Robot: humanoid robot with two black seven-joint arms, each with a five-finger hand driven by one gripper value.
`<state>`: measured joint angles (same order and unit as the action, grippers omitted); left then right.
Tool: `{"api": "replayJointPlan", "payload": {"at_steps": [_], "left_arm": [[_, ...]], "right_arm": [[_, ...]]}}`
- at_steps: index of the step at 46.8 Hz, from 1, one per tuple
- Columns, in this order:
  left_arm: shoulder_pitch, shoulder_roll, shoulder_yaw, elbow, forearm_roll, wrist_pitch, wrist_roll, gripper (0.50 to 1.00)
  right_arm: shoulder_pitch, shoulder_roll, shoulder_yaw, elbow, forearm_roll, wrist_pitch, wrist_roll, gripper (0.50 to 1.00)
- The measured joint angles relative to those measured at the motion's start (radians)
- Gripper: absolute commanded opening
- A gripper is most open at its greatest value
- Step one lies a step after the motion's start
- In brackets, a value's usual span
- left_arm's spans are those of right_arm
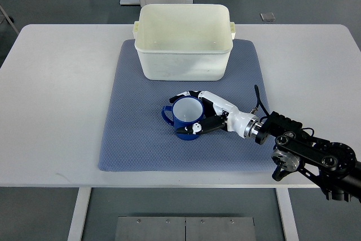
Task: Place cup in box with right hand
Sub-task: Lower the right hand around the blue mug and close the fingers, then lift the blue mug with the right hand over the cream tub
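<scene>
Grey flooring surrounds your white table point(51, 100), on which a blue-grey mat point(135, 134) lies centred. Your cream box point(184, 40) stands upright at the mat's far edge, open side up. Your blue cup point(186, 115), white inside, sits upright on the mat toward its near edge, apart from the box, handle pointing left. Your right hand point(210, 112) reaches in from the table's near right corner; its white and black fingers point(197, 127) wrap the cup's right side in a grasp.
</scene>
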<state>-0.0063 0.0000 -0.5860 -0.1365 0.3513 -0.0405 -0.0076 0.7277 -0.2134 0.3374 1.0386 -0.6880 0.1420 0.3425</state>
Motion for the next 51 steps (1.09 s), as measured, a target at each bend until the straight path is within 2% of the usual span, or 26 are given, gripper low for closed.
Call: {"api": "replayJointPlan", "payload": {"at_steps": [21,34,43,51], "left_arm": [[0.000,0.000,0.000,0.000,0.000,0.000,0.000,1.000],[0.000,0.000,0.000,0.000,0.000,0.000,0.000,1.000],[0.000,0.000,0.000,0.000,0.000,0.000,0.000,1.000],[0.000,0.000,0.000,0.000,0.000,0.000,0.000,1.000]], "right_arm": [[0.018,-0.009,0.026,0.019,0.010,0.007,0.026,0.500],[0.104,-0.102,0.092,0.093,0.030,0.015,0.017,0.500],[0.170,-0.126,0.146,0.111,0.055,0.041,-0.008,0.500],[0.222,-0.118,0.192,0.078,0.071,0.040,-0.055,0.500]]}}
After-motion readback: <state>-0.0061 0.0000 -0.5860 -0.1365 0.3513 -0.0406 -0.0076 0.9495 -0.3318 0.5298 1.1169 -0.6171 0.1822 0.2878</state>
